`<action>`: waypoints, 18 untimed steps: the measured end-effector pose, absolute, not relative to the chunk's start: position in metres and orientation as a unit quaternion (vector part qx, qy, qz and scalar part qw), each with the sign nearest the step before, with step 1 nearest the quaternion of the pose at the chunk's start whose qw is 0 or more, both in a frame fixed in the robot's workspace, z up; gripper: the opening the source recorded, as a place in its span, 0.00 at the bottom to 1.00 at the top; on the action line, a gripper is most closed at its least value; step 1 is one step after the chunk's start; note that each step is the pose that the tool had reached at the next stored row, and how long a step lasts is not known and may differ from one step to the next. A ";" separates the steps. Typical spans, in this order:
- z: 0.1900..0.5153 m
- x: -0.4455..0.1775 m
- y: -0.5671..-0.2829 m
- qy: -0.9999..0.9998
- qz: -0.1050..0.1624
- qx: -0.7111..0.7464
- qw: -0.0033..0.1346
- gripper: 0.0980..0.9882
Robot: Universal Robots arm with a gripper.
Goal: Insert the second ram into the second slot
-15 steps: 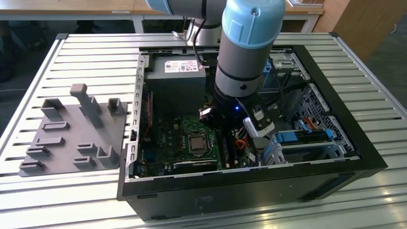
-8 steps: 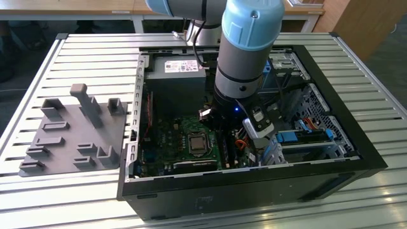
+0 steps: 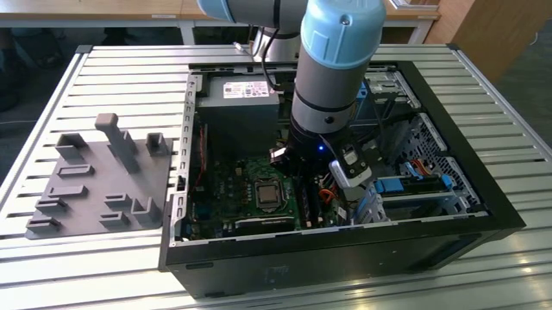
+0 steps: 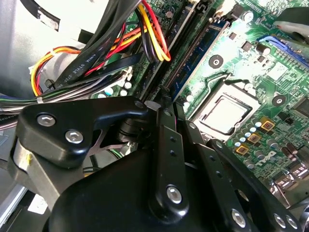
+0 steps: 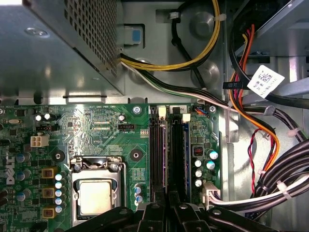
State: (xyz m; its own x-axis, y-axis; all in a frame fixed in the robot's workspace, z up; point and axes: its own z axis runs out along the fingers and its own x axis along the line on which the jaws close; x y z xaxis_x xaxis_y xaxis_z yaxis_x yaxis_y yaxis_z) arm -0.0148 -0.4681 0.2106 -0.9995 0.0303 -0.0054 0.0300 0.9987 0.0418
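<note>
- Second ram stands edge-on in a motherboard slot beside the processor socket.
- Over its near end sits the hand; it is closed.

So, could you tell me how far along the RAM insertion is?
Done: two RAM sticks stand in the motherboard's slots. In hand: the pincer hangs close over the slots; it holds nothing. Left: the black slot between the sticks looks empty.

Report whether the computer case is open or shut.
Open. The computer case lies on its side, uncovered on top; the motherboard and processor show plainly in both wrist views.
</note>
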 end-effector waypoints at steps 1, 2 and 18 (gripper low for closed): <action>0.210 -0.015 -0.468 1.000 0.021 0.015 0.003 0.05; 0.210 -0.015 -0.468 1.000 0.021 0.015 0.003 0.05; 0.213 -0.015 -0.468 1.000 0.017 0.010 0.003 0.05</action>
State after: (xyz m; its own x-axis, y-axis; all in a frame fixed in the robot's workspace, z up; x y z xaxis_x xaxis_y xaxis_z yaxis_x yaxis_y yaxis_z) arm -0.0149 -0.4681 0.2134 -0.9998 0.0205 -0.0056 0.0203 0.9992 0.0335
